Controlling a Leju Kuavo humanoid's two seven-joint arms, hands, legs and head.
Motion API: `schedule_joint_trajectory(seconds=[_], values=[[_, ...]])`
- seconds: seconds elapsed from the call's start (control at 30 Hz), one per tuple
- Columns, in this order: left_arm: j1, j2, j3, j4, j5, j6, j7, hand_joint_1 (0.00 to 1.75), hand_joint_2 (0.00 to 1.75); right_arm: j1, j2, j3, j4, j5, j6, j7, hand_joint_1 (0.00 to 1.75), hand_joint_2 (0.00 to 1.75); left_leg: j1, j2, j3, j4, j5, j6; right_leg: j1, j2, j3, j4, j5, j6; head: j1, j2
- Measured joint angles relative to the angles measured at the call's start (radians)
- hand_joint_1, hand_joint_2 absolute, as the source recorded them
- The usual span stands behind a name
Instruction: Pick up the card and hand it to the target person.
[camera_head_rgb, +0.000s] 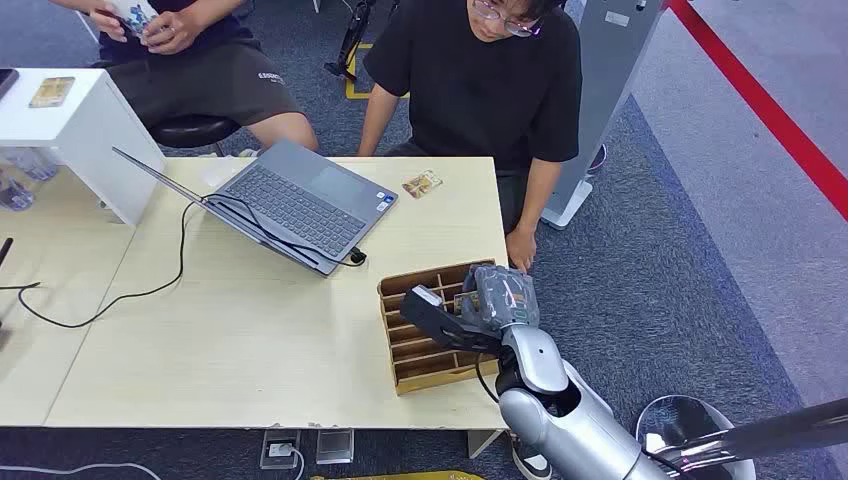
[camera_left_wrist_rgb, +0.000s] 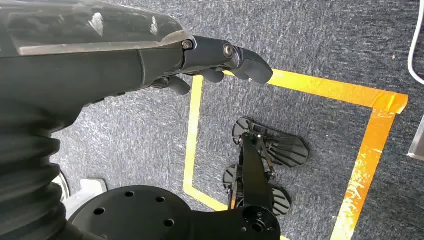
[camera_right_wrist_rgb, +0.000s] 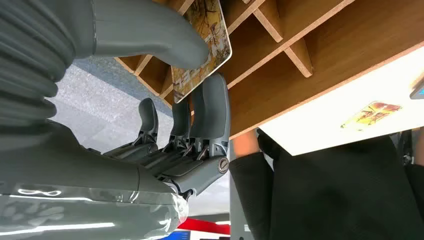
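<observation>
1. Open laptop (camera_head_rgb: 300, 205) with its cable on the table (camera_head_rgb: 250, 340), a loose card (camera_head_rgb: 422, 184) near the far edge, well apart from the wooden box (camera_head_rgb: 425, 340) of slots at the near right corner.
2. Seated person (camera_head_rgb: 480, 80) just beyond the far edge, arm hanging beside the box.
3. Card (camera_right_wrist_rgb: 202, 47) pinched between thumb and fingers (camera_right_wrist_rgb: 212, 115) of the right hand (camera_head_rgb: 495, 300), over the box slots.
4. Left hand (camera_left_wrist_rgb: 220, 62) hanging over carpet, holding nothing, fingers loosely curled.
</observation>
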Motion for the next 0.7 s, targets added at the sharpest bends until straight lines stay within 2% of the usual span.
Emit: schedule_joint_trajectory(seconds=[0.3, 0.7], values=[[0.0, 0.0, -0.002, 0.0, 0.001, 0.0, 0.0, 0.0, 1.75, 0.005, 0.0, 0.0, 0.006, -0.003, 0.002, 0.0, 1.09, 1.75, 0.0, 0.0, 0.0, 0.0, 0.0, 0.0, 0.0, 0.0, 0.0, 0.0, 0.0, 0.0, 0.0, 0.0], [0.0, 0.0, -0.001, 0.0, 0.001, 0.0, -0.002, 0.0, 1.75, 0.004, 0.0, -0.001, 0.007, -0.023, 0.013, 0.0, 1.53, 1.75, 0.0, 0.0, 0.0, 0.0, 0.0, 0.0, 0.0, 0.0, 0.0, 0.0, 0.0, 0.0, 0.0, 0.0]])
